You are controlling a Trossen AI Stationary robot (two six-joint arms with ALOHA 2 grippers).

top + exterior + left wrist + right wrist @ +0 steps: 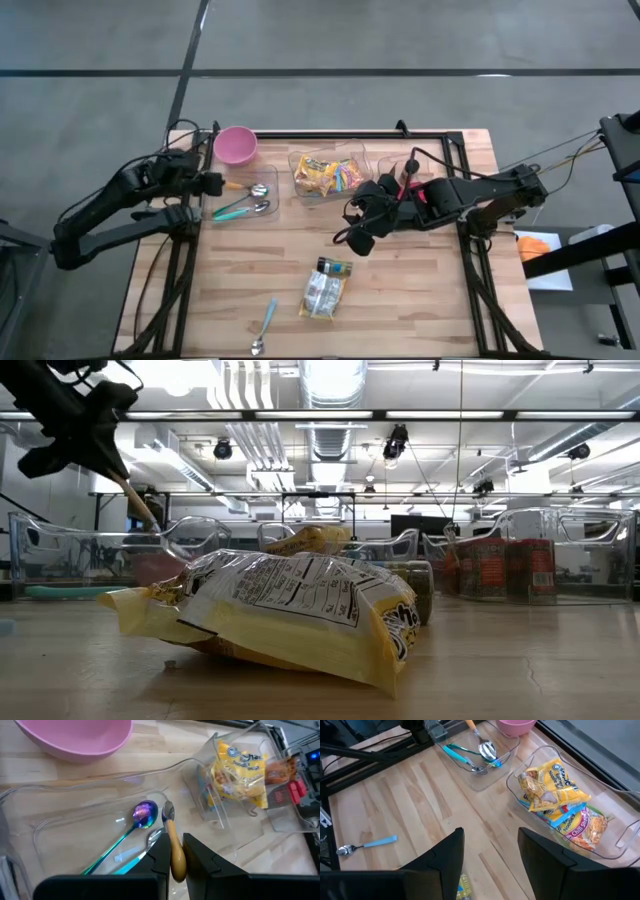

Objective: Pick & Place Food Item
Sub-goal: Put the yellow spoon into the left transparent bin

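Note:
A yellow-and-white food packet [325, 290] lies flat on the wooden table, large in the low view [290, 610]. My right gripper [356, 240] hangs partly open above the table just beyond it, its fingers [445, 855] apart with nothing between them. At the far left, my left gripper [214, 186] is shut on an orange-handled spoon [170, 835] over a clear cutlery tray [272, 212]. In that tray lie an iridescent spoon [145, 815] and teal-handled cutlery [232, 211]. My left gripper pinches the spoon's orange handle [175, 861] between its two fingers, near the handle's free end. The fingers slant down from the table's left side and lie along the spoon. The spoon slopes down from them [135, 500], its bowl end [168, 811] about level with the tray's rim.
A pink bowl [235, 145] stands at the far left behind the tray. A clear bin of yellow snack packets [330, 175] sits at the far middle. A blue-handled spoon [265, 325] lies near the front edge. Bare wood spreads around the packet.

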